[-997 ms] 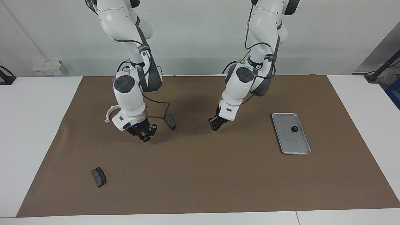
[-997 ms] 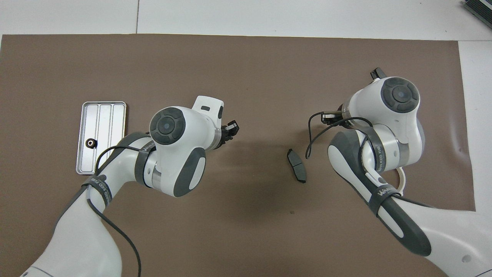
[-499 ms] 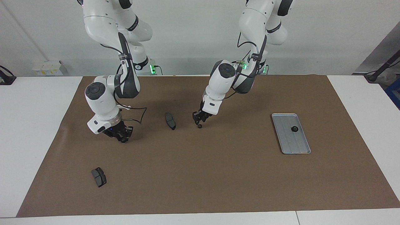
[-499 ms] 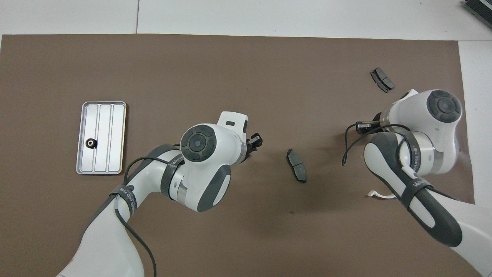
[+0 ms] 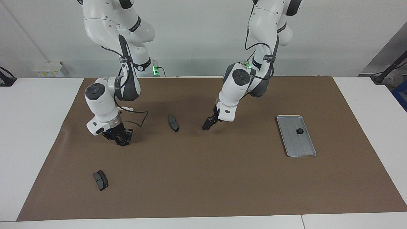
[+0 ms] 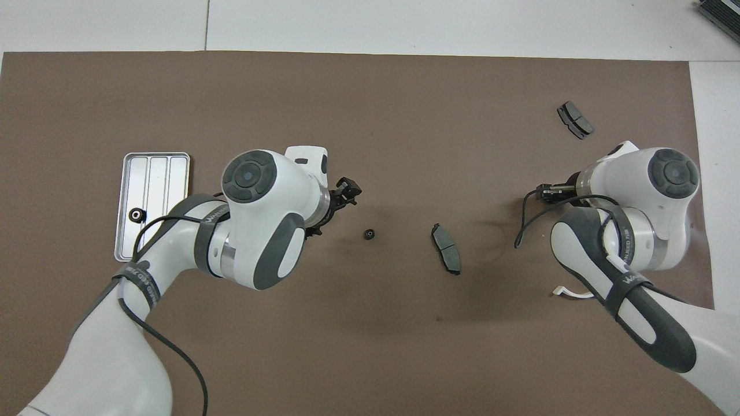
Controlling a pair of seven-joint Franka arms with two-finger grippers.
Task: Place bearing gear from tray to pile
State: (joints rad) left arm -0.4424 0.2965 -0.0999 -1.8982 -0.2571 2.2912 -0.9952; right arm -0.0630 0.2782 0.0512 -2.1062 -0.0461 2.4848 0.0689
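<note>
Overhead view, tray [image 6: 151,206] holding one gear [image 6: 137,215], both claws' openings unclear

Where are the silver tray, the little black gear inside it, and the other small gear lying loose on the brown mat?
Flat silver-grey ridged metal tray [image 5: 302,149]: facing view, bare floor.
Small black round gear in the tray [image 5: 299,131]: facing view, top.
Small black round gear loose on the mat [image 6: 369,234]: overhead view, top.

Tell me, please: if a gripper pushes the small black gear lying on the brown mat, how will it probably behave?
The gear looks small and round, so it may roll or skid if tipped on edge. Lying flat on the mat, it probably slides. It is likely stiff, and tiny to grip.
</note>
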